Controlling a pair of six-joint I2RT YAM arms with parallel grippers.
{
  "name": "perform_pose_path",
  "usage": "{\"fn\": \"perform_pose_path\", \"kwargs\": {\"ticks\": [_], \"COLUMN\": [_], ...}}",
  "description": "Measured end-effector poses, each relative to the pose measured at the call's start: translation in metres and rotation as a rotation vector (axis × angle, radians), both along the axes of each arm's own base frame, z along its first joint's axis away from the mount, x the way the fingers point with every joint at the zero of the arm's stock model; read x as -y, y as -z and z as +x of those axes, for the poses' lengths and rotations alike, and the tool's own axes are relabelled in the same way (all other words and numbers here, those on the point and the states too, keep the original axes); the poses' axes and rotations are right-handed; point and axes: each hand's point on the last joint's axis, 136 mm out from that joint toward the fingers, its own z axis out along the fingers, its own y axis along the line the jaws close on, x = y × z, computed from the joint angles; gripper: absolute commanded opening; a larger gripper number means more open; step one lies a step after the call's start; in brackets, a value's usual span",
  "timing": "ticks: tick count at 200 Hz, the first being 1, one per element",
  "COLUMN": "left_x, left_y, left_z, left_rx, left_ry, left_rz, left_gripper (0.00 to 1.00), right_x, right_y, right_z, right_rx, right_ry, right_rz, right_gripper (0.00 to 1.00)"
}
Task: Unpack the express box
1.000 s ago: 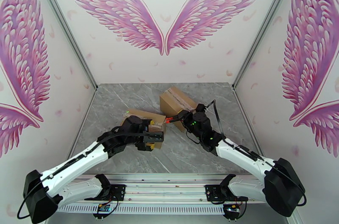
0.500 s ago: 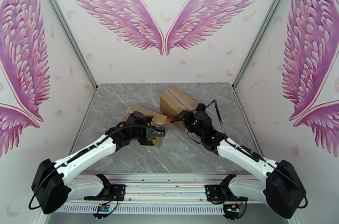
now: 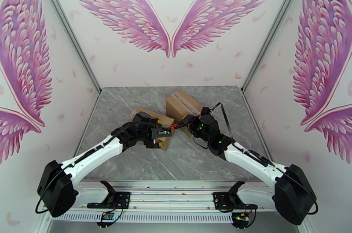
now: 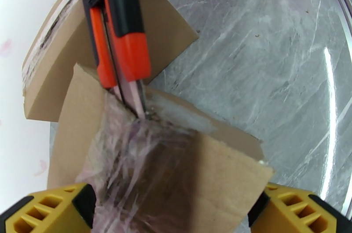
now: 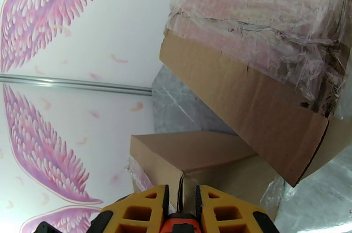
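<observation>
Cardboard, brown and creased, forms the nearer taped express box [image 4: 145, 176] on the grey marble worktop [image 3: 110, 106], no readable print. The left pincer [image 4: 176, 212] straddles it wide open; the right pincer [image 3: 184, 122] grips an orange-and-black utility knife [image 4: 119, 40] whose blade touches the tape seam.

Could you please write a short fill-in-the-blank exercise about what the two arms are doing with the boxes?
1. The right gripper holds a utility ____.
2. Its blade tip meets the ____ on the near box.
3. The left gripper's jaws stand ____ around that box.
4. The table carries ____ cardboard boxes.

Missing words: knife; tape; open; two
</observation>
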Motion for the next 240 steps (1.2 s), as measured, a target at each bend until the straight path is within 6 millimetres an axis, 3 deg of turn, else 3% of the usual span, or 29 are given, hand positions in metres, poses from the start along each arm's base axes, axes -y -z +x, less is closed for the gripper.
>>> {"fn": "perform_pose_path", "kwargs": {"ticks": [121, 177, 240], "left_x": [-0.003, -0.020, -0.016], "left_y": [0.002, 0.004, 0.003], "left_z": [0.004, 0.016, 0.016], "left_rx": [-0.067, -0.071, -0.012], "left_ry": [-0.002, -0.058, -0.052], "left_rz": [-0.042, -0.031, 0.024], "left_gripper": [0.91, 0.90, 0.95], "right_x": [0.004, -0.001, -0.012], "right_y": [0.003, 0.009, 0.011], "right_z": [0.001, -0.004, 0.003], "right_rx": [-0.024, -0.060, -0.076], "right_ry": [-0.115, -0.226, -0.297], "right_rz": [0.022, 0.059, 0.088], "right_gripper": [0.00, 0.00, 0.00]}}
